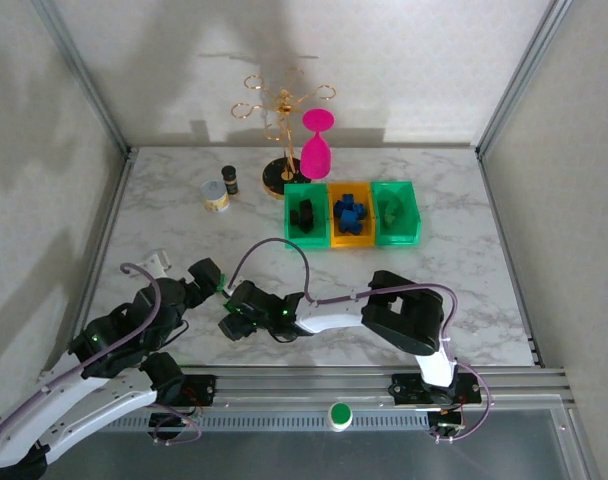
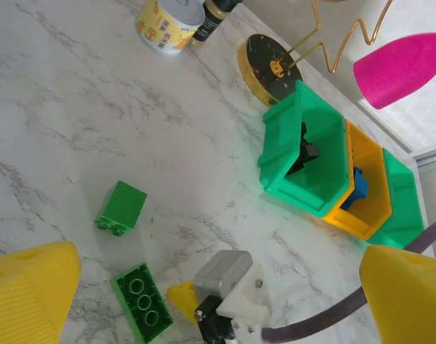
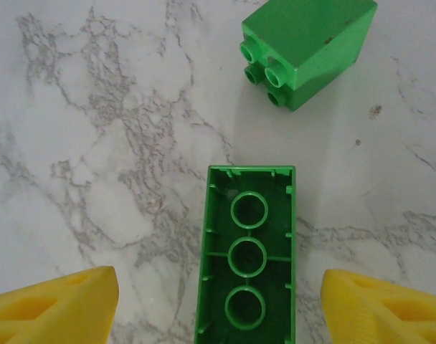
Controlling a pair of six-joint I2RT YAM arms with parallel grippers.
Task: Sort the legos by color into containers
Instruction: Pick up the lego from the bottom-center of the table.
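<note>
Right tool (image 3: 218, 287) wide open, empty, straddling upside-down green brick (image 3: 248, 265) on table (image 3: 96, 143), no contact. Looks like pick step. Next: lower, close on long sides, carry to green bin (image 1: 398, 239) w/ greens, well ahead.

No text is legible; the yellow printed label on the round tin can (image 2: 168, 27) is too blurred to read

light: bright, even, from overhead | shadows: gold stand (image 1: 282, 110) and pink glass (image 1: 316, 152) throw faint grey shapes up the back wall (image 1: 404, 60) — soft-edged | glare: mild sheen on the upper green brick (image 3: 311, 43); marble table (image 1: 474, 290) pale, near washed-out | focus: top view crisp; yellow fingertips (image 3: 53, 307) slightly soft at wrist-view corners
</note>
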